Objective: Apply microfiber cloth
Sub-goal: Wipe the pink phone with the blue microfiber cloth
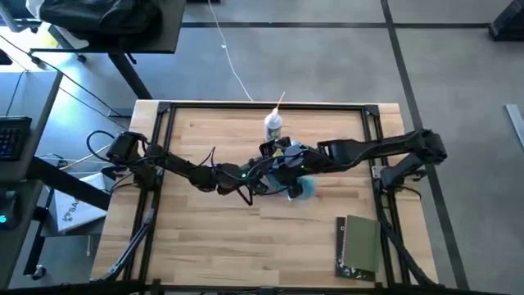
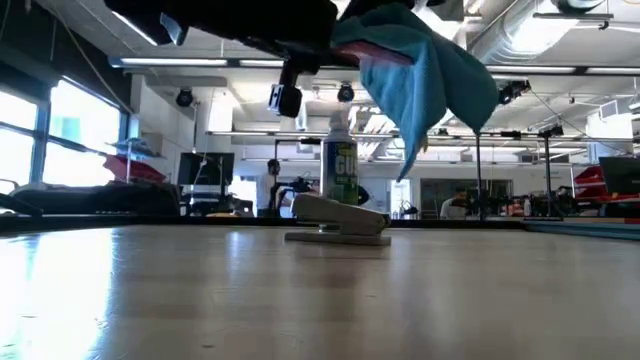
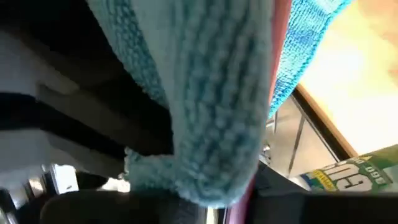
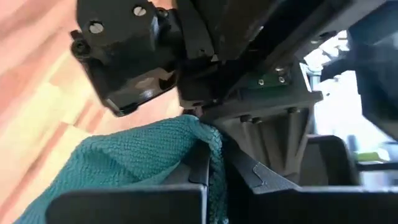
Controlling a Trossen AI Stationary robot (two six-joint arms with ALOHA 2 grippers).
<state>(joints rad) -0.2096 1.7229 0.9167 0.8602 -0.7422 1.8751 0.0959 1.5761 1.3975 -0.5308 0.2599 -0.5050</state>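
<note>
Item: soft, floppy turquoise microfiber cloth [image 2: 425, 85], light and non-fragile, hanging in folds above mid-bench [image 1: 205, 238] by the spray bottle [image 2: 340, 165], a bunched edge clenched in my right gripper [image 4: 211, 165], best held there; left gripper's [image 1: 258, 187] state I cannot tell.

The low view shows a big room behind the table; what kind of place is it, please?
Probably an open robotics lab or workshop: exposed ceiling ducts, long strip lights, and rows of workbenches with equipment beyond the wooden table.
</note>
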